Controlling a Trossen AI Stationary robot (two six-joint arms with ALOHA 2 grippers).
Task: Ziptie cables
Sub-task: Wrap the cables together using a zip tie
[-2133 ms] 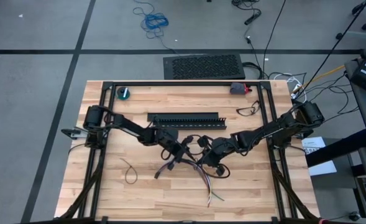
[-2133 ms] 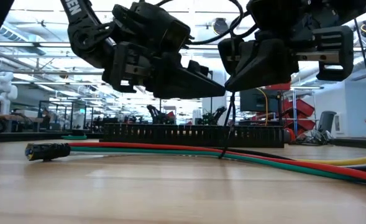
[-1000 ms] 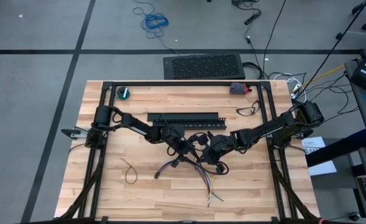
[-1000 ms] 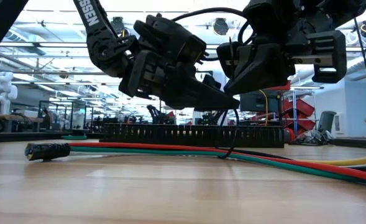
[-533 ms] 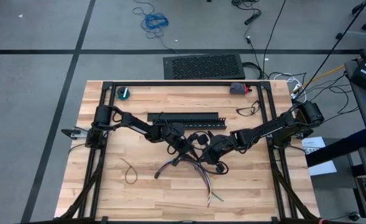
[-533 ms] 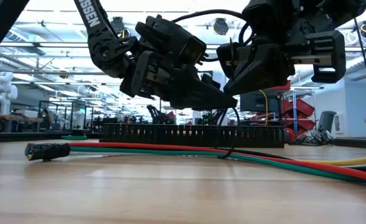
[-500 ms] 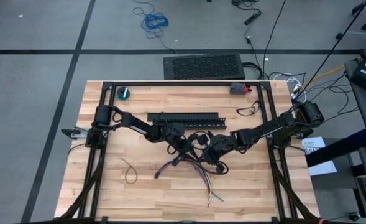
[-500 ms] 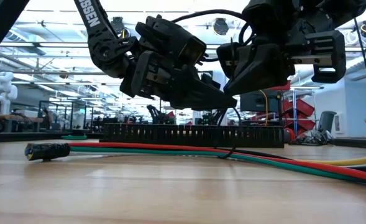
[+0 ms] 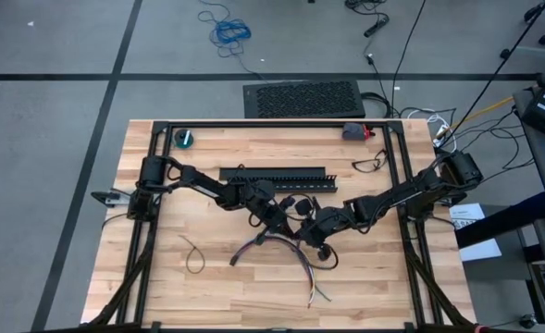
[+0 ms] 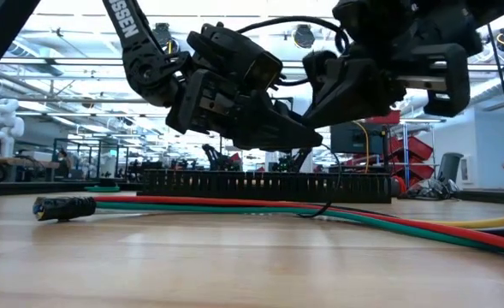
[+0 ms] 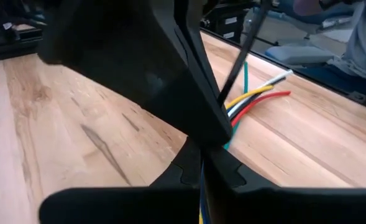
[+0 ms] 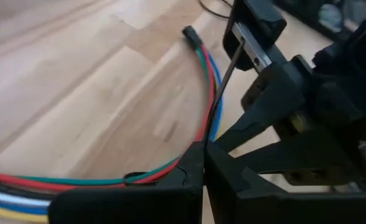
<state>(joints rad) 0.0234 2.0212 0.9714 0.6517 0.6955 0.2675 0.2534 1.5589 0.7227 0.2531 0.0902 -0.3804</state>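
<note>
The cables [image 9: 291,248], thin coloured wires with a dark connector [image 10: 65,207] at one end, lie flat on the wooden table near its middle. A thin dark ziptie [image 10: 333,184] curves down from the two grippers to the cables. My left gripper [image 9: 281,222] and my right gripper [image 9: 306,231] meet tip to tip just above the cables, each shut on the ziptie. In the right wrist view the ziptie [image 12: 223,87] runs as a straight strip from my right fingers toward the left gripper. My left gripper pinches the ziptie between its two shut fingers; the strip [image 11: 234,68] comes out from behind one finger [image 11: 170,81], which hides the place of contact. The fingers slant down from the table's left. The ziptie is clear of the table here. My right gripper pinches the ziptie's strip [image 12: 209,134] between its two fingertips, coming slanting down from the table's right. The strip stands straight up out of the fingers toward the left gripper. Below the hold the ziptie bows down to the cables on the table.
A black slotted duct [image 9: 272,174] lies behind the grippers toward the far edge. A loose ziptie [image 9: 193,254] lies at the near left. A teal roll [image 9: 185,139] and a dark small part [image 9: 353,131] sit at the far edge. Black frame rails [image 9: 152,231] border the table.
My left gripper has shut on the ziptie and has shifted and turned a little. My right gripper has tipped and turned a little toward the left gripper. The ziptie's hanging part now bows out farther toward the table's right than before; the cables have stayed flat.
</note>
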